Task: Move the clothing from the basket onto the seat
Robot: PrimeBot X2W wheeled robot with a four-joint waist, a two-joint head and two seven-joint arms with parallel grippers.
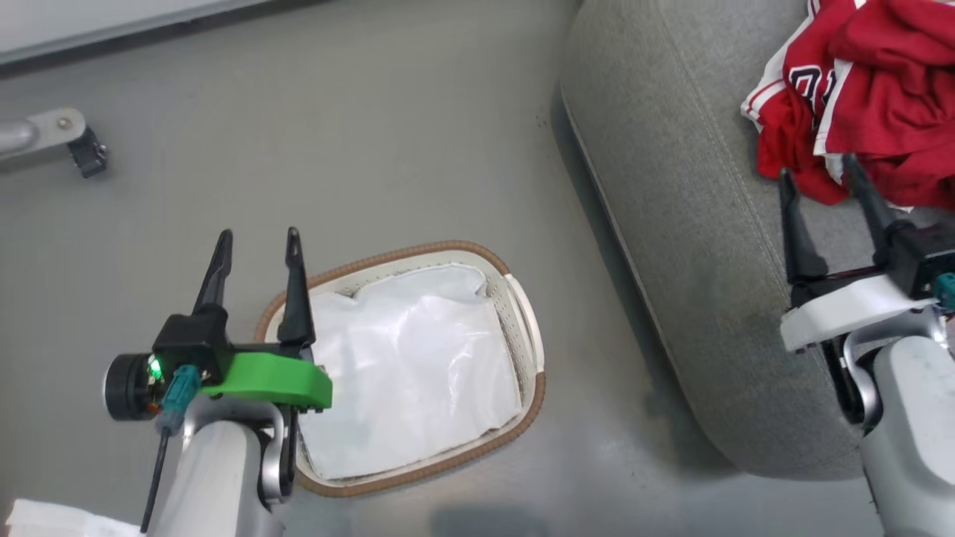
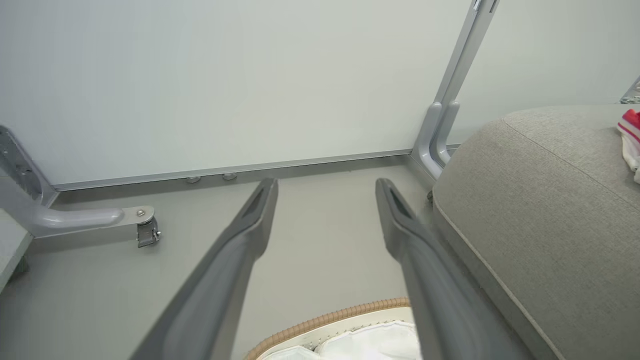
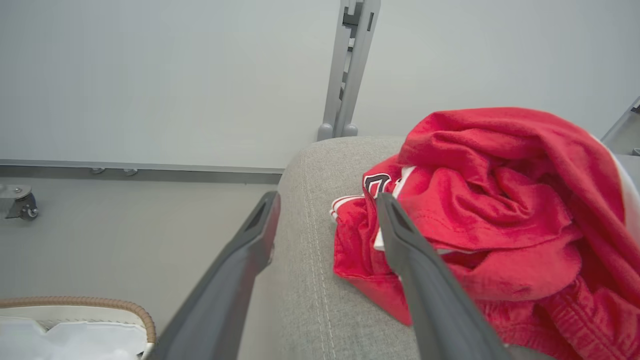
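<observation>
The red clothing (image 1: pixel 873 97) lies crumpled on the grey seat (image 1: pixel 694 224) at the upper right, with white trim and dark lettering showing; it also appears as a heap (image 3: pixel 500 220) on the seat cushion (image 3: pixel 310 280). My right gripper (image 1: pixel 819 165) stands open at the heap's near edge, nothing between its fingers (image 3: pixel 400 235). The basket (image 1: pixel 522 313) sits on the floor with just its white liner (image 1: pixel 410 380) inside. My left gripper (image 1: pixel 257 237) hovers open over the basket's left rim (image 2: pixel 330 316).
A grey metal leg with a caster (image 1: pixel 82 149) stands on the floor at the far left. A white wall panel and upright post (image 2: pixel 450 100) rise behind the seat. Bare grey floor (image 1: pixel 336 149) lies between basket and seat.
</observation>
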